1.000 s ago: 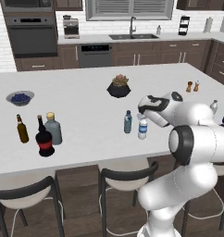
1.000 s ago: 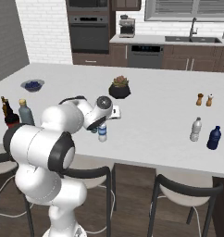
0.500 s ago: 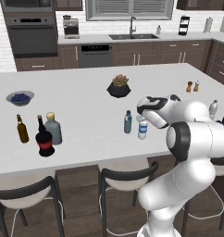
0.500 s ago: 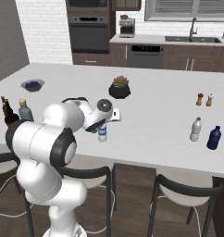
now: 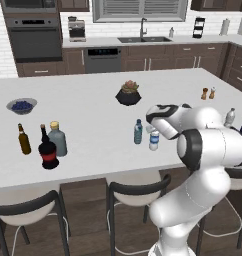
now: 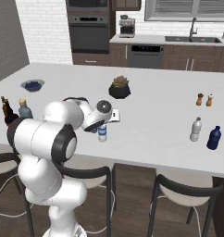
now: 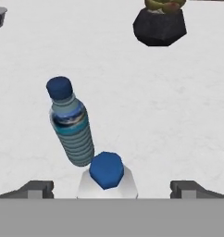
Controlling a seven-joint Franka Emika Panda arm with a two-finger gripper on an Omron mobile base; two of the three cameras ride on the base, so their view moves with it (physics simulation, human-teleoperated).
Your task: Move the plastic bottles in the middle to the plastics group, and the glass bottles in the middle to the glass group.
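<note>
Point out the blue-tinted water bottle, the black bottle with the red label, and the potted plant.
Blue-tinted water bottle (image 7: 72, 134): hand view, on its ribbed body.
Black bottle (image 5: 48, 152): left base view, on its round base.
Potted plant (image 6: 120, 90): right base view, on its dark pot.

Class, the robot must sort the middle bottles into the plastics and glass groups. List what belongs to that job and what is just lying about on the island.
Belongs to the job:
blue-tinted bottle
clear labelled bottle
black bottle
brown bottle
grey-blue flask
pale-capped bottle
dark blue container
open hand

Just lying about:
potted plant
bowl of blueberries
two shakers
</note>
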